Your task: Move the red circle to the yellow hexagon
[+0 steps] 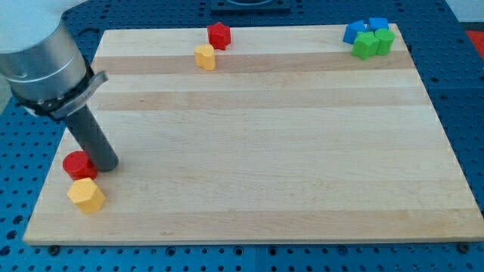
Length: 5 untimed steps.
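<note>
Nearest the view's bottom lies the yellow hexagon (85,195), with the red circle (79,164) touching its upper edge. Two yellow, two red, two blue and two green blocks sit on the pale wooden bench (265,136), over a blue pegboard (461,98). My tip (106,165), a plain rod with no jaws, rests against the red circle's right side

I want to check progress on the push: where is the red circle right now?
The red circle lies near the board's left edge toward the view's bottom, just above the yellow hexagon and nearly touching it, with my tip right beside it on the view's right.
</note>
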Tool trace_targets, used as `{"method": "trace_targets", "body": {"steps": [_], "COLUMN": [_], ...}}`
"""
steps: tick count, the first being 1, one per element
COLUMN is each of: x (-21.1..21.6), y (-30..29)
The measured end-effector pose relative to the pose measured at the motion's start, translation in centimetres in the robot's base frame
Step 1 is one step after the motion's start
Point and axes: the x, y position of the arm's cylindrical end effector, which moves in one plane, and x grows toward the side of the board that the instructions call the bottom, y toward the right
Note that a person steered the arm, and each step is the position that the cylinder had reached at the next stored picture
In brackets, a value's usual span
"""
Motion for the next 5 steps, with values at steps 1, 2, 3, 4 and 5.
{"method": "trace_targets", "body": {"steps": [1,2,3,4,5], "x": [-1.1,-1.4,-3.3,-3.5,-2.2], "y": [0.0,0.6,0.7,-1.6,-2.9]}}
